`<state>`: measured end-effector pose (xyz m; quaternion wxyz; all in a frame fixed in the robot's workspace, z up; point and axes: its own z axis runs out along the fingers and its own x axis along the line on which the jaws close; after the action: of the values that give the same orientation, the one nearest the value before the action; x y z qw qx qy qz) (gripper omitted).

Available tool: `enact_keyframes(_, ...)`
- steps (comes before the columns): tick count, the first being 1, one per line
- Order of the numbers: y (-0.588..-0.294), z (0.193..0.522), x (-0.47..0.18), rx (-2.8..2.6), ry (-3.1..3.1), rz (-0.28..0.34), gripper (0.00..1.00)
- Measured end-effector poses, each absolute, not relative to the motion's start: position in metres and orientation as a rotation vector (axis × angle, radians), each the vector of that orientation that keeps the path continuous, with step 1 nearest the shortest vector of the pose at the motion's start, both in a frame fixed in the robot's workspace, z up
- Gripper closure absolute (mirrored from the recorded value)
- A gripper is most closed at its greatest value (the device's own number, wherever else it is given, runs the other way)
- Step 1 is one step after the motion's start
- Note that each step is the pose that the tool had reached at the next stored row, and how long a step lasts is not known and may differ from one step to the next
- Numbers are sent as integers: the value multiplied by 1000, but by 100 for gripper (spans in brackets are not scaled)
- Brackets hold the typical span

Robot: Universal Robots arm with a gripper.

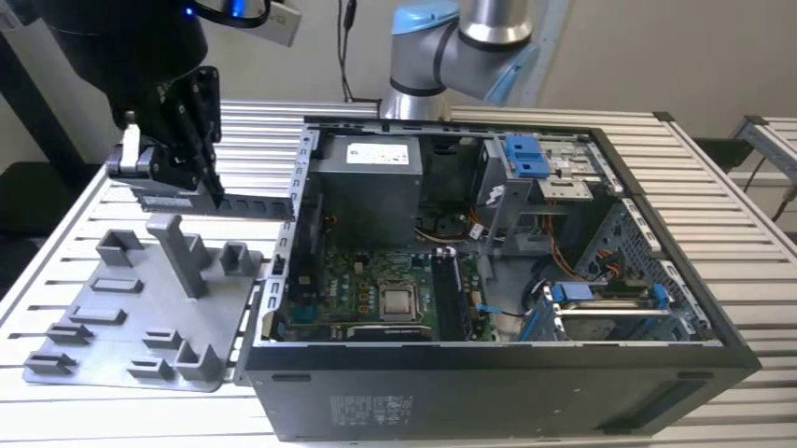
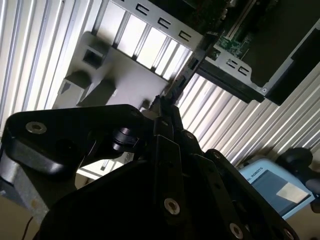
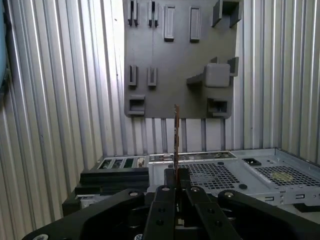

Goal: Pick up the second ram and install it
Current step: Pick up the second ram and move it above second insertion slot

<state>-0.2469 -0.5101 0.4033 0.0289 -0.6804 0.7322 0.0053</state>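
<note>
Black gripper (image 3: 176, 181) pinches the thin dark flat memory stick (image 3: 176, 135).
In the exterior view, it hangs at ten o'clock of the open black computer case (image 1: 498, 397).

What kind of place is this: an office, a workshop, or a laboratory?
Probably a robotics lab bench for computer assembly: an open computer case lies on a slatted metal table, beside a grey fixture plate, and the gripper holds the second ram.
</note>
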Motion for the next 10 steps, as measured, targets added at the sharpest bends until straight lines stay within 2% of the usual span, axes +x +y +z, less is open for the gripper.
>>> enact_keyframes(10,-510,403,-220,-2100,2260,19,86)
